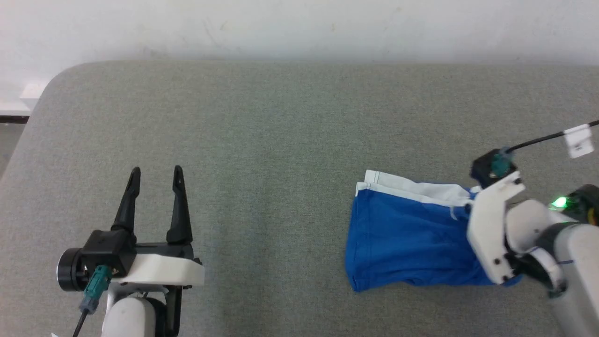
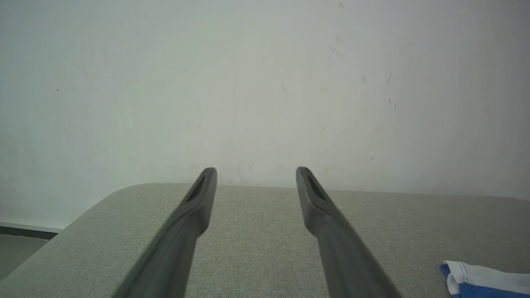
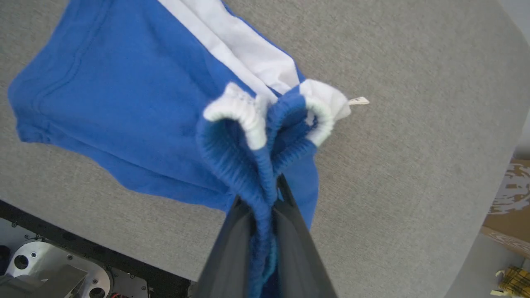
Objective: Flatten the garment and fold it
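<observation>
Blue garment (image 1: pixel 407 238) sits pinched between the right gripper (image 3: pixel 270 196) fingers (image 3: pixel 295 236); left gripper (image 1: pixel 157 169) stands spread.

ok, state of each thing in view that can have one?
Bright blue soft fabric shorts with white trim: not flattened, waistband bunched, leg end lying on the grey fabric-covered table.
Left gripper: fingers open, empty, apart from the shorts.
Right gripper: fingers shut on the gathered waistband.
</observation>
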Motion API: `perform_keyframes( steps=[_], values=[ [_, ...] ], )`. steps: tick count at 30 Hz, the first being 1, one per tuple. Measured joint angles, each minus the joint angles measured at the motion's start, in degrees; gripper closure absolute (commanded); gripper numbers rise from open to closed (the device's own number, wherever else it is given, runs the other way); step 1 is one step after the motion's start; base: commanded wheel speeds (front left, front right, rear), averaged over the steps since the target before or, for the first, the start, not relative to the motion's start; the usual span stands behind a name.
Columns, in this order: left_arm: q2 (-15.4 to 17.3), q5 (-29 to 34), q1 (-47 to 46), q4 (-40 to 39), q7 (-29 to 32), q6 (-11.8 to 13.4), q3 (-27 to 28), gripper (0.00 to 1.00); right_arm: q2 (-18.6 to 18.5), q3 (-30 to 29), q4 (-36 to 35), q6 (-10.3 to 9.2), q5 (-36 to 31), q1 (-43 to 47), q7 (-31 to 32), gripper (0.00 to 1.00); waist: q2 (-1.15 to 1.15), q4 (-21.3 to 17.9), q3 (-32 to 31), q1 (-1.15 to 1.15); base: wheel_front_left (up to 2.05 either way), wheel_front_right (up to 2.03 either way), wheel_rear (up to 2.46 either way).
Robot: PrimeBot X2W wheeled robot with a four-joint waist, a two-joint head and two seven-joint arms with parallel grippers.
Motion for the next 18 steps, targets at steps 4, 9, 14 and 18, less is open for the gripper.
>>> perform_keyframes(
  steps=[4, 9, 14, 18],
  values=[
    [-0.2, -0.1, -0.1, 0.6, 0.0, 0.1, -0.3, 0.00, 5.4, 2.7, 1.9, 0.00, -0.1, -0.9, -2.0, 1.00, 0.00, 1.0, 0.3, 0.00, 0.00, 0.00, 0.00],
    [-0.3, -0.2, -0.3, 1.0, 0.0, 0.3, -1.5, 0.00, 13.0, 5.1, 8.3, 0.00, -2.4, -4.3, -7.1, 1.00, 0.00, 2.8, 0.8, 0.00, 0.00, 0.00, 0.00],
    [-0.4, -0.7, -0.4, 1.7, 0.0, 0.2, -2.0, 0.00, 16.5, 6.5, 16.3, 0.00, -5.4, -6.5, -10.6, 1.00, 0.00, 5.0, 1.3, 0.00, 0.00, 0.00, 0.00],
    [-0.4, -1.0, -0.4, 2.0, 0.0, 0.2, -2.0, 0.00, 17.5, 6.3, 22.5, 0.00, -8.1, -7.1, -13.7, 1.00, 0.00, 6.6, 1.7, 0.00, 0.00, 0.00, 0.00]
  ],
)
